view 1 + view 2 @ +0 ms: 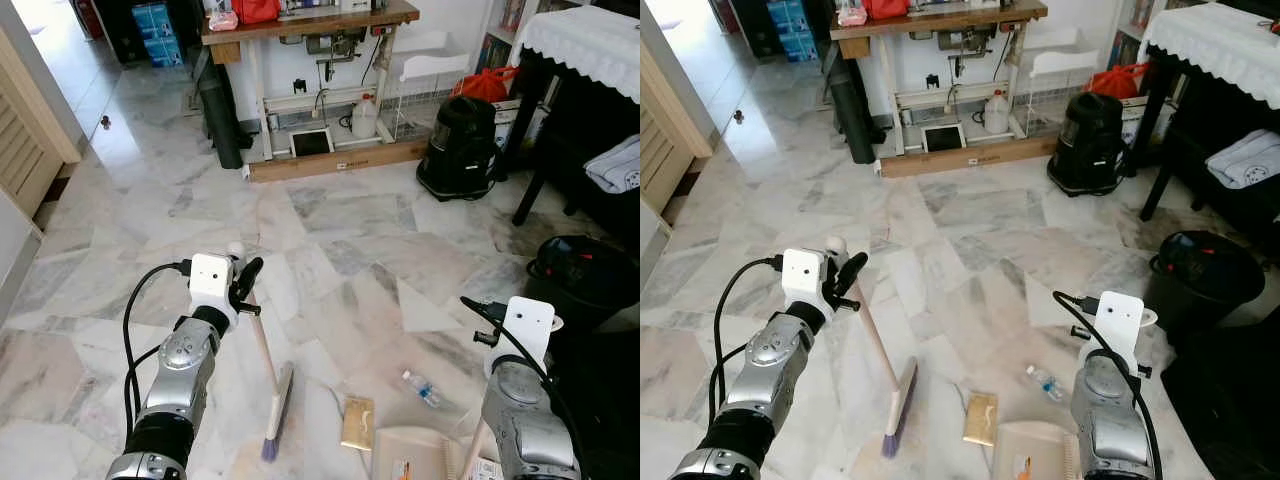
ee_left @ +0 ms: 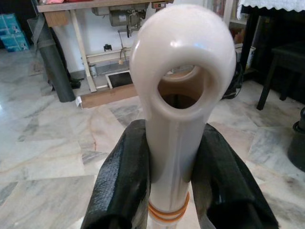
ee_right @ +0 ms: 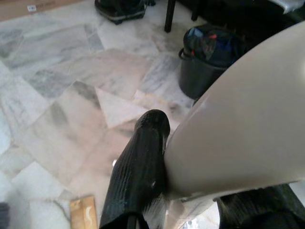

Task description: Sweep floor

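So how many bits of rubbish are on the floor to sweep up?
3: a clear plastic bottle beside the beige dustpan, a flat tan packet between the dustpan and broom head, and a white printed piece of paper right of the dustpan. More may be hidden.

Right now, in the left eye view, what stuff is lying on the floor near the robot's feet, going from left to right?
Broom head → flat brown packet → cream dustpan → small plastic bottle a little farther out → white printed piece of paper → black bin at the right.

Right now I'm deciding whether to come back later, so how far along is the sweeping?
Early. Both tools are in hand: the left gripper is shut on the broom handle, its bristles on the floor, and the right gripper is shut on the dustpan handle. A plastic bottle, a brown packet and a piece of paper still lie beside the dustpan, not in it.
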`<state>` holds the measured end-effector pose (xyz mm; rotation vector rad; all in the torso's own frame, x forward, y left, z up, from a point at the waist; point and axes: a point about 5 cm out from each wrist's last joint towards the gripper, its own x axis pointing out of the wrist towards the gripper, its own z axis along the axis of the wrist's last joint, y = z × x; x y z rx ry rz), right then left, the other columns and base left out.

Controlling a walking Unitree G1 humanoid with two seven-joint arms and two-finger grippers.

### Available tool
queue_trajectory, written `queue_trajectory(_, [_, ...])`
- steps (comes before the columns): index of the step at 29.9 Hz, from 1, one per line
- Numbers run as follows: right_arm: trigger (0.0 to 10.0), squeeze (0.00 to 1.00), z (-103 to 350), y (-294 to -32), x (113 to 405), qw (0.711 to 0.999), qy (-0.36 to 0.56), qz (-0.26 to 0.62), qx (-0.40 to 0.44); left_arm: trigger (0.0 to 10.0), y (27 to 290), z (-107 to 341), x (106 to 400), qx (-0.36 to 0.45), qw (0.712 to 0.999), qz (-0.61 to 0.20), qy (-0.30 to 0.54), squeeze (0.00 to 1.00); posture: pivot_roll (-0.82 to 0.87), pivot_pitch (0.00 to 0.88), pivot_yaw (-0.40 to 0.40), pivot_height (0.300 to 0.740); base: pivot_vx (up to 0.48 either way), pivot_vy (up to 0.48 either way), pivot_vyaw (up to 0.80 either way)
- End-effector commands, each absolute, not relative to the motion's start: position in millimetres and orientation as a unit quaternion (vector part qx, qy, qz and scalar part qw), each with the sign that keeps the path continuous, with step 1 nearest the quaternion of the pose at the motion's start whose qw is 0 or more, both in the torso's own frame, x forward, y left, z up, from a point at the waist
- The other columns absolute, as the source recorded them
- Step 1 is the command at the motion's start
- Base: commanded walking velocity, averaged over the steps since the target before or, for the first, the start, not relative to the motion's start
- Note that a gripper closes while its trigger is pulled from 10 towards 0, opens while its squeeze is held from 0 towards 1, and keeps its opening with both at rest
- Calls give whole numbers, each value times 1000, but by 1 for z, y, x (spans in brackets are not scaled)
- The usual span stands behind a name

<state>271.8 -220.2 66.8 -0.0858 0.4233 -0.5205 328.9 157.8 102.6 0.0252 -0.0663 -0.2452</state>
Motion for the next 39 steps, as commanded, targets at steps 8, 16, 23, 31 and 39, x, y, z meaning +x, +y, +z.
queue_trajectory(8, [10000,0,66,-221,276,950,166,-257,-67,10000,161,116,333,21,990,-122,-60,0,-153,11,55,740,0,0,0])
queue_trajectory(16, [10000,0,53,-219,275,949,171,-257,-67,10000,160,116,337,25,990,-126,-56,0,-147,14,60,740,0,0,0])
queue_trajectory(23, [10000,0,43,-219,273,948,172,-258,-72,10000,154,118,345,21,990,-135,-48,0,-146,16,64,740,0,0,0])
queue_trajectory(31, [10000,0,39,-217,274,948,169,-258,-72,10000,154,109,352,4,991,-130,-21,0,-146,18,67,740,0,0,0])
queue_trajectory(39, [10000,0,37,-216,274,950,165,-256,-70,10000,154,88,349,28,995,-93,10,0,-155,20,65,740,0,0,0])
